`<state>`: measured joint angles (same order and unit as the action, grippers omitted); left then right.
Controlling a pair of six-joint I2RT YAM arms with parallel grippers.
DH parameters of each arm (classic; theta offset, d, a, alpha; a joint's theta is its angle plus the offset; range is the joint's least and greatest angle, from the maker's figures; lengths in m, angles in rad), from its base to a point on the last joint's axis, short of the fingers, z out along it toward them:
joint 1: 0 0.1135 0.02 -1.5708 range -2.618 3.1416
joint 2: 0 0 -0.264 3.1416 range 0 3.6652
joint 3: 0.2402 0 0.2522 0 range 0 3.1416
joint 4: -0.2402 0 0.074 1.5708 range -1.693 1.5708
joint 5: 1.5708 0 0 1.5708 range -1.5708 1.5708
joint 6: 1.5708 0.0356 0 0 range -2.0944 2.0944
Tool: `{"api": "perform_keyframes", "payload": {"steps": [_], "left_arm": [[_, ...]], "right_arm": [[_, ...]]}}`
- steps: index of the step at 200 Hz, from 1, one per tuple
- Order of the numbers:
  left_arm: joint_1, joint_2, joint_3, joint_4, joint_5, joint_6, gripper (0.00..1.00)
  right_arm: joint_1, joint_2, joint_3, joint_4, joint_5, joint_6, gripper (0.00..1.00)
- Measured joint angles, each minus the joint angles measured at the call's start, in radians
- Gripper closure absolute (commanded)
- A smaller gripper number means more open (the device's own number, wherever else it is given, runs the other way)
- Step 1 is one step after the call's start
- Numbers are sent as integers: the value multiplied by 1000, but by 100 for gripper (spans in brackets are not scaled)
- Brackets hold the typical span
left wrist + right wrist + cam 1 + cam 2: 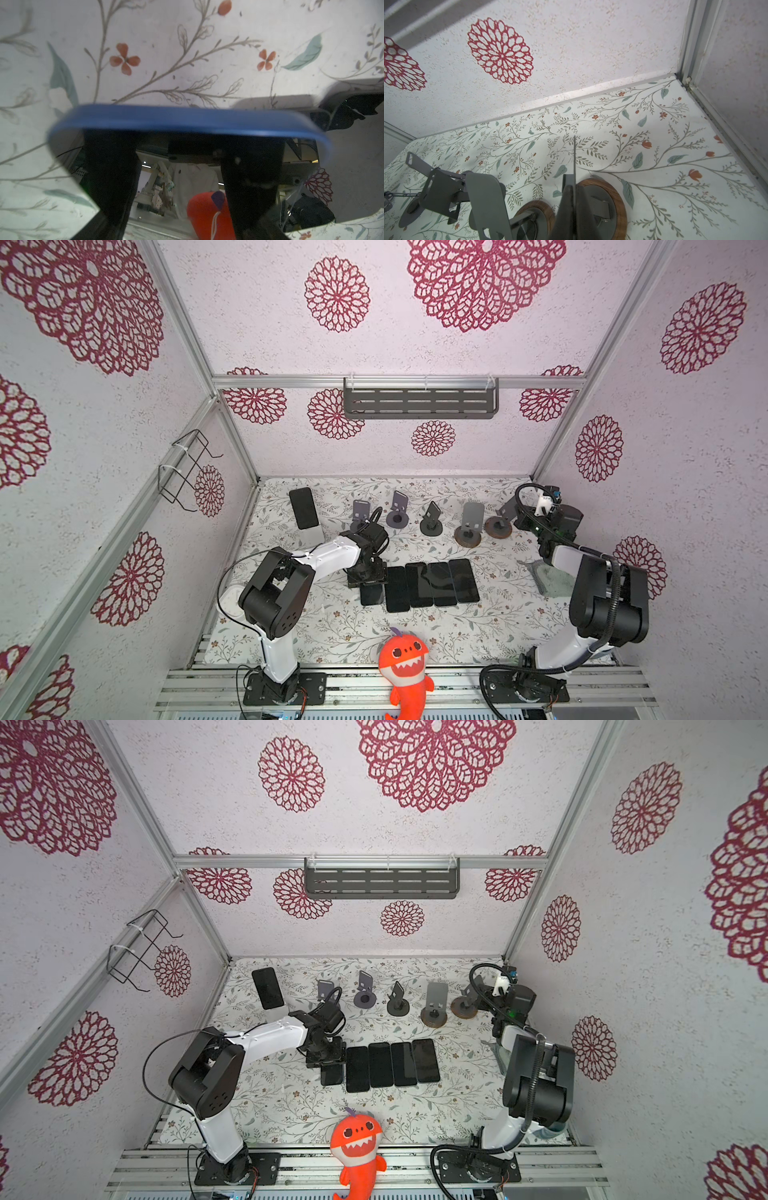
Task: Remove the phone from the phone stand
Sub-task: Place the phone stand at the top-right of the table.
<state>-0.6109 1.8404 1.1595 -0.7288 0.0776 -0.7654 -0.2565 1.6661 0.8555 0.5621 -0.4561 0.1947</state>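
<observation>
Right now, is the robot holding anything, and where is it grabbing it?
The left gripper is shut on a blue-edged phone at its far end; exact contact is hidden. The right gripper is shut and empty.

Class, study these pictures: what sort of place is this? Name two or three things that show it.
Probably a robot test cell, not a home: a left arm and right arm bolted to a rail; papered walls on an aluminium frame; phone stands and phones lined up on the table.

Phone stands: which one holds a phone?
The white stand at the row's left end: a black phone leans on it; the five grey stands are bare.
</observation>
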Motion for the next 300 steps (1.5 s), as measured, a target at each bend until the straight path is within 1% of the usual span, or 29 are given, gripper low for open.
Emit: {"api": "perform_keyframes", "payload": {"steps": [59,77,96,143,178,199,214,230,255,290,300], "left_arm": [[-2,0,-11,10,13,-10,19],[-3,0,-11,13,16,-11,17],[-3,-2,-13,18,19,-13,16],[-5,-14,-29,36,22,-18,15],[-6,-32,-52,59,30,-34,15],[-13,-44,-66,66,37,-44,14],[-19,-47,-69,65,36,-50,13],[-23,-47,-69,64,33,-55,12],[-27,-50,-69,48,24,-56,8],[-31,-79,-64,-10,-15,-50,0],[-29,-99,-58,-27,-32,-49,1]], "right_arm": [[8,0,-34,25,10,-10,100],[8,-2,-41,35,11,-9,96],[8,-4,-46,41,12,-8,88],[9,-6,-50,-2,21,-7,60],[9,-46,-49,-55,34,-17,46],[9,-73,-40,-89,36,-21,34],[9,-84,-21,-115,38,-16,21],[8,-91,5,-145,43,-20,12],[8,-120,26,-201,42,-18,7],[8,-187,61,-313,53,-21,6],[8,-205,73,-344,60,-22,6]]}}
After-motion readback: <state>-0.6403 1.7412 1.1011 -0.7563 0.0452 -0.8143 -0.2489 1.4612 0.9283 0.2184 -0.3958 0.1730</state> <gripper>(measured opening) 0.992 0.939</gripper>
